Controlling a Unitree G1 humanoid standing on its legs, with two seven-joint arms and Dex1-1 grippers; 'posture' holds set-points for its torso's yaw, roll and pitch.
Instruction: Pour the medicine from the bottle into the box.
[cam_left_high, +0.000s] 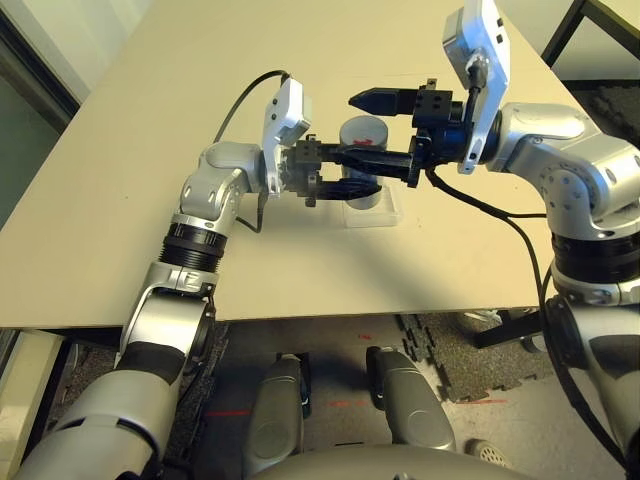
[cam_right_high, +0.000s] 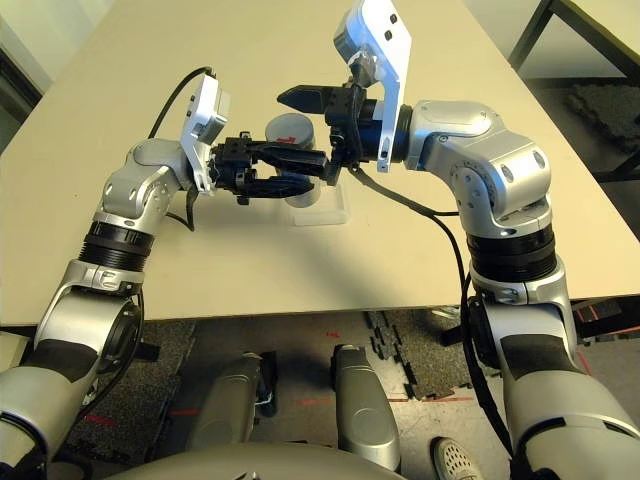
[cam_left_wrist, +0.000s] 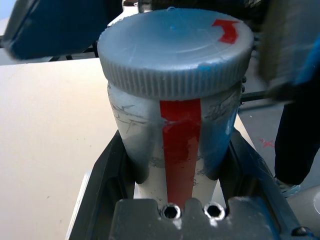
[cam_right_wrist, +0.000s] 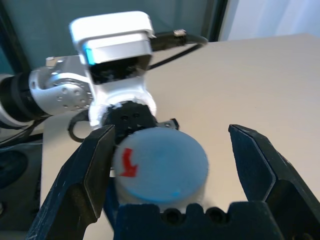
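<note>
Bottle (cam_left_wrist: 172, 145) gripped left, right wrist: jaws spread

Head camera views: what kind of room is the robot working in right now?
Probably a lab or test workspace. The robot stands at a plain beige table, with dark interlocking foam mats and red tape marks on the floor, and another table's black leg behind.

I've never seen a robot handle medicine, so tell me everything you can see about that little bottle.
The bottle is a small silvery-grey cylinder, scuffed, with a red stripe down its side. Its round ribbed cap is on and bears a red arrow. It stands upright over the clear box on the table. The left gripper has its jaws shut on the body below the cap. The right gripper has its jaws open on either side of the cap, not touching it.
</note>
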